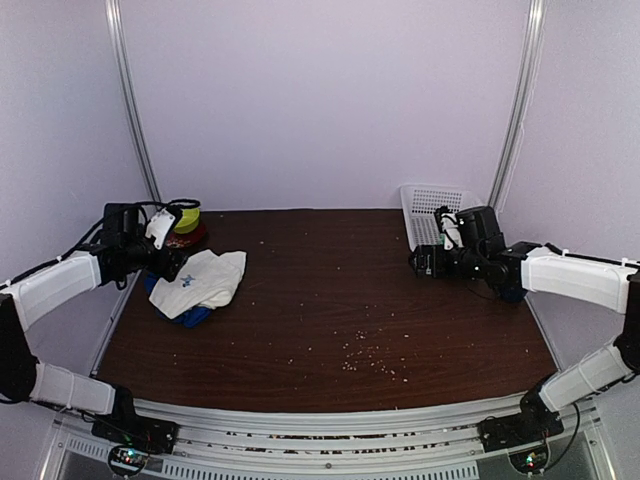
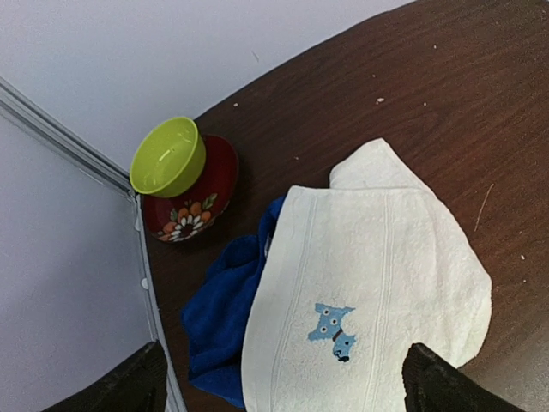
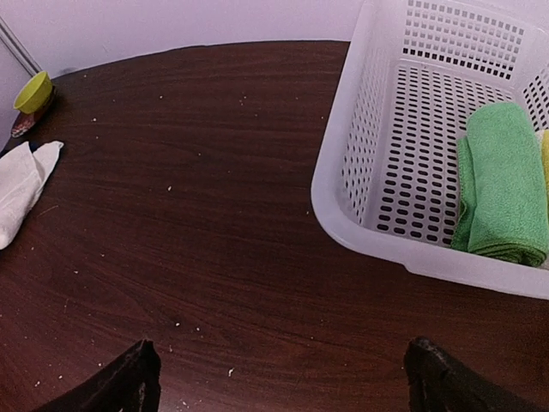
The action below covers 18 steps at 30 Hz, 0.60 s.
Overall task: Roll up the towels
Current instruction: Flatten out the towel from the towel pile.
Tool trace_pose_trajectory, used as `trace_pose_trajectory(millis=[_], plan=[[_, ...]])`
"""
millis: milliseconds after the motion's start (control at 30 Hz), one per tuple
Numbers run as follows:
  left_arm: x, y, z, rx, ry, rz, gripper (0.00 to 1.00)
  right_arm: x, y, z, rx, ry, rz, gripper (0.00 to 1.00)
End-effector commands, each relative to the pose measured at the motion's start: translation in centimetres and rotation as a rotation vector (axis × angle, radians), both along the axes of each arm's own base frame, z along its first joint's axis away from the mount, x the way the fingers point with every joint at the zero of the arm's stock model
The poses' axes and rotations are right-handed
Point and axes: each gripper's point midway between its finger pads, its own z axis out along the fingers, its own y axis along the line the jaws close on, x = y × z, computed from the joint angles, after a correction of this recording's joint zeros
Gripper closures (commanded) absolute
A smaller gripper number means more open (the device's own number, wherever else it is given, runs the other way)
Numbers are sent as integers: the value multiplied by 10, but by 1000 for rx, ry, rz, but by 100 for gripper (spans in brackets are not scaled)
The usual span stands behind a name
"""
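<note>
The towels lie in a loose heap at the table's left side. The cream-white towel (image 1: 208,279) (image 2: 369,275), marked with a small blue dog, lies on top; its corner also shows in the right wrist view (image 3: 21,184). The blue towel (image 1: 193,317) (image 2: 219,309) is crumpled under it, mostly hidden. My left gripper (image 1: 163,262) (image 2: 283,386) hovers open well above the heap's left end, touching neither towel. My right gripper (image 1: 418,262) (image 3: 283,378) hangs open over bare table at the right, beside the basket, holding nothing.
A lime-green bowl (image 1: 187,216) (image 2: 169,156) sits in a red flowered bowl (image 2: 193,210) at the back left corner. The white mesh basket (image 1: 432,200) (image 3: 343,215) at the back right holds a rolled green cloth (image 3: 502,180). Crumbs (image 1: 370,360) dot the table's front.
</note>
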Motion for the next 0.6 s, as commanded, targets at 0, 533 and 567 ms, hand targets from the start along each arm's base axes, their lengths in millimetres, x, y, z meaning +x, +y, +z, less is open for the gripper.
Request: trace_pose_trajectory(millis=[0, 533, 567], plan=[[8, 1, -18, 29, 34, -20, 2, 7, 9, -2, -86, -28, -40, 0], [18, 0, -74, 73, 181, -49, 9, -13, 68, -16, -104, -69, 1, 0], [18, -1, -77, 70, 194, -53, 12, -13, 69, -18, -103, -71, 3, 0]])
